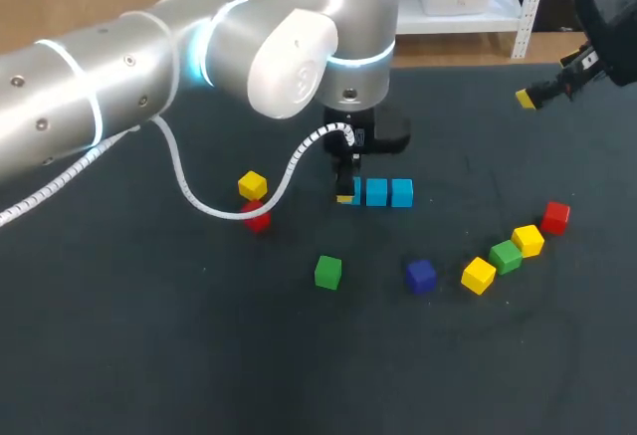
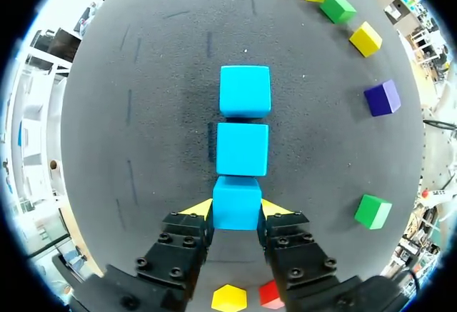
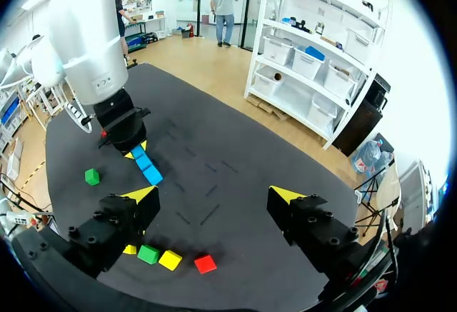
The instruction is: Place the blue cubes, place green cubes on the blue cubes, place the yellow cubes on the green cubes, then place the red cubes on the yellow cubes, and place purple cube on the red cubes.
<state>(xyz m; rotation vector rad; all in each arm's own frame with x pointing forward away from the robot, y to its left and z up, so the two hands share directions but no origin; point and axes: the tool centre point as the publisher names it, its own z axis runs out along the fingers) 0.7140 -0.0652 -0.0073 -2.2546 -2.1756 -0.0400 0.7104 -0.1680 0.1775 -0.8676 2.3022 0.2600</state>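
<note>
Broad bare mat along the table's point(image 1: 299, 385) near edge and near-left corner, open room there. Mid-table, three blue cubes point(image 1: 376, 192) in a close row; left gripper point(image 2: 237, 208) clamped on the end blue cube point(image 2: 236, 202), a yellow tip against each side. Right gripper point(image 3: 213, 194) spread wide, gripping nothing, over the far-right corner. Lying loose: three yellow cubes point(image 1: 252, 185), two green cubes point(image 1: 326, 272), two red cubes point(image 1: 555, 216), one purple cube point(image 1: 420, 276) — most in an arc toward the right edge.

Left tool point(image 2: 236, 209) pointing straight down, pinching a blue cube point(image 2: 236, 196), right tool point(image 3: 214, 196) raised off to the side, spread wide
</note>
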